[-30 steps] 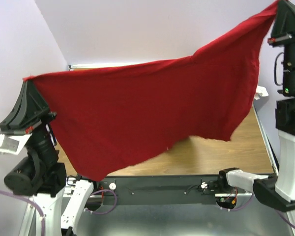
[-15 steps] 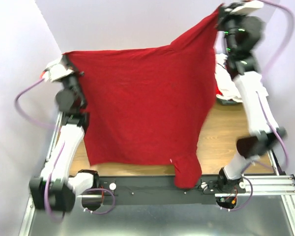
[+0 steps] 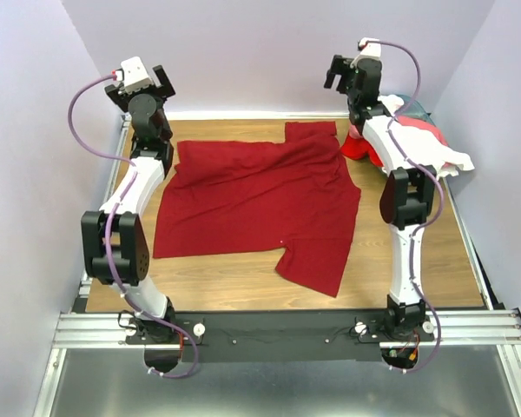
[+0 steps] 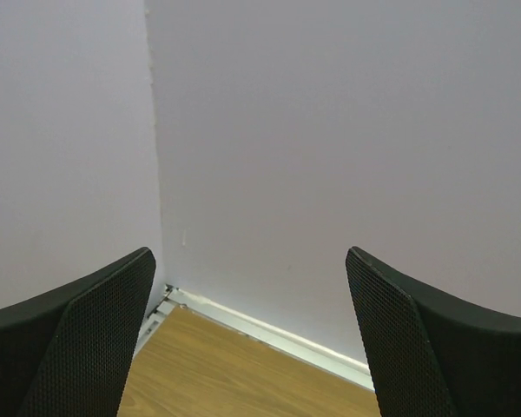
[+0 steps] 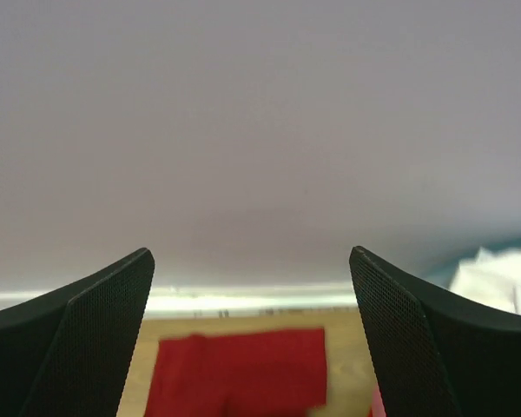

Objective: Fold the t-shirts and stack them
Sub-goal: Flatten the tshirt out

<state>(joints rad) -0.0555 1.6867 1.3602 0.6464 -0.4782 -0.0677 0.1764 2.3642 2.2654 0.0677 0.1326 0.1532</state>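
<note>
Looking down from above, we see one large crimson shirt spread across the middle of a wooden table. It lies sideways and mostly flat. One short sleeve reaches toward the near edge at the right, and the other points toward the far wall.

We judge the task to be at an early stage. This shirt is laid out but not yet folded, and no neat stack exists. The remaining shirts sit in a loose heap at the far right corner, partly hidden behind the right arm. A white shirt lies on top, a lighter red one touches the crimson shirt's edge, and a sliver of a teal one shows behind. All of these are left to fold.

The crimson cloth looks soft and matte, with shallow creases and a rumpled far left corner. Its outline is a rough rectangle, uneven along the near side. The table is smooth, light brown wood grain.

The left gripper and right gripper are both raised at the far edge, facing the pale lilac wall. Each has its dark, dimpled fingers spread wide apart, holding nothing.
</note>
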